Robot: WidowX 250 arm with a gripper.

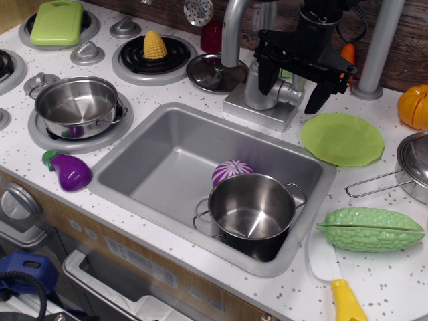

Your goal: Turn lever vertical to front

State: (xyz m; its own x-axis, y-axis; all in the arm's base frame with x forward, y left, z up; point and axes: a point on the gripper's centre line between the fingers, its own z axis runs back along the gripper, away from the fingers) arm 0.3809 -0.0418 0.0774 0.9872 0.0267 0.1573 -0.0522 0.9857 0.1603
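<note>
Sink (154, 160): matt grey plastic, smooth. Pot (253, 212) inside it at 4 o'clock: polished metal, mirror-bright. Second pot (77, 105) on burner, 9 o'clock: same shiny steel. Counter (374, 281): white, speckled, smooth. Faucet column (261, 83): matt silver-grey plastic. Gripper (294, 93): matt black. Eggplant (70, 172): glossy purple plastic. Plate (342, 139): matt green plastic. Back wall (408, 40), 1 o'clock: dark wood grain.

A toy play kitchen: a speckled white worktop (167, 87) with a moulded grey sink (160, 167) at its centre, stove burners (155, 60) along the back-left edge, and plastic vegetables like the corn cob (154, 45).
</note>
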